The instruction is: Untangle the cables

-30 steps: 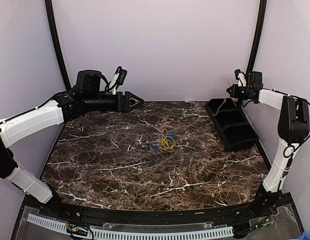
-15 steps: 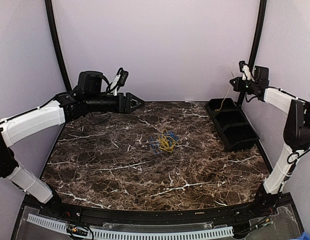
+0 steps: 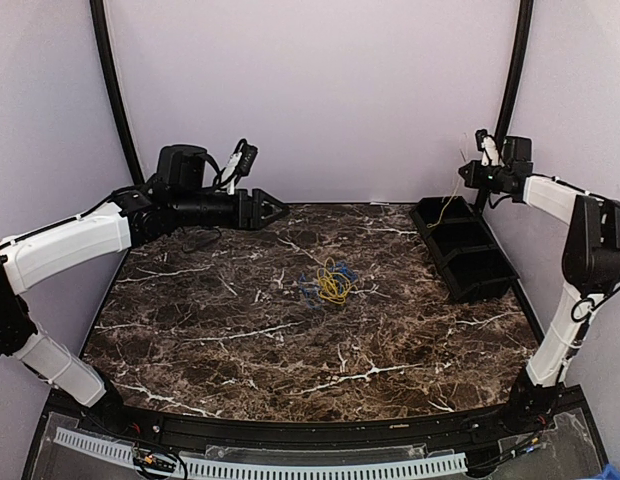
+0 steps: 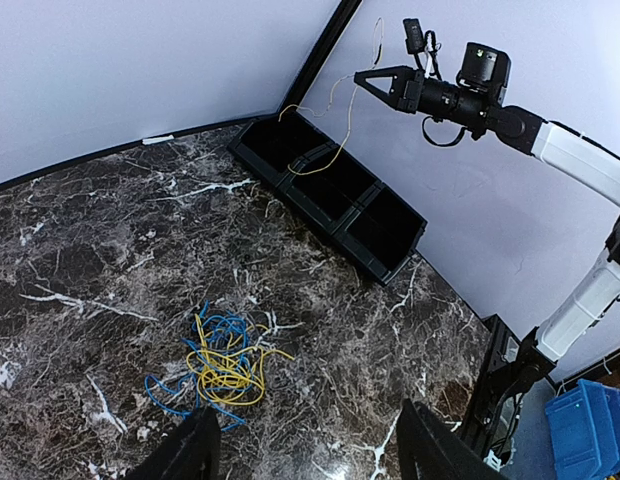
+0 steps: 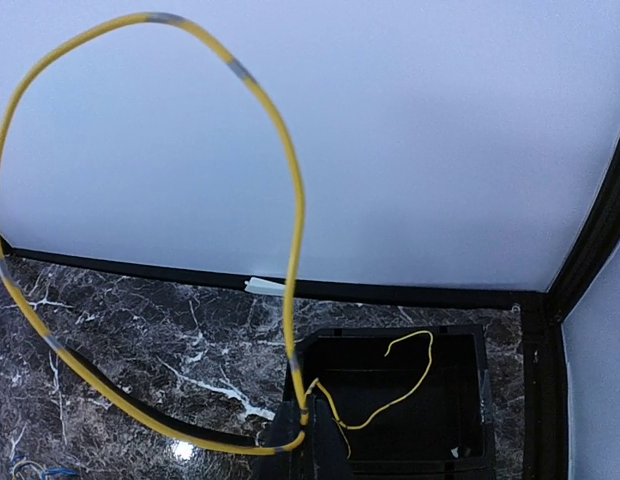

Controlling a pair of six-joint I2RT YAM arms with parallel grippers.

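One yellow cable (image 5: 299, 200) clenched in my right gripper (image 4: 362, 76), tail dangling into black bin (image 3: 435, 255); my left gripper (image 3: 276, 209) released, empty, above surface (image 3: 240, 340); yellow-blue tangle (image 3: 332, 284) mid-surface.

Your top view looks down and forward from above and behind both arm bases, taking in the whole desk (image 3: 240, 340). Your left wrist view sits high at the desk's far left, looking down and across to the right; it shares with the top view the cable tangle (image 4: 222, 365), the black bins (image 4: 400, 250) and the right tool (image 4: 360, 78). Your right wrist view hangs close above those bins, facing the back wall, a yellow cable (image 5: 290, 200) looping near the lens; the blue speck at its lower left is probably that same tangle.
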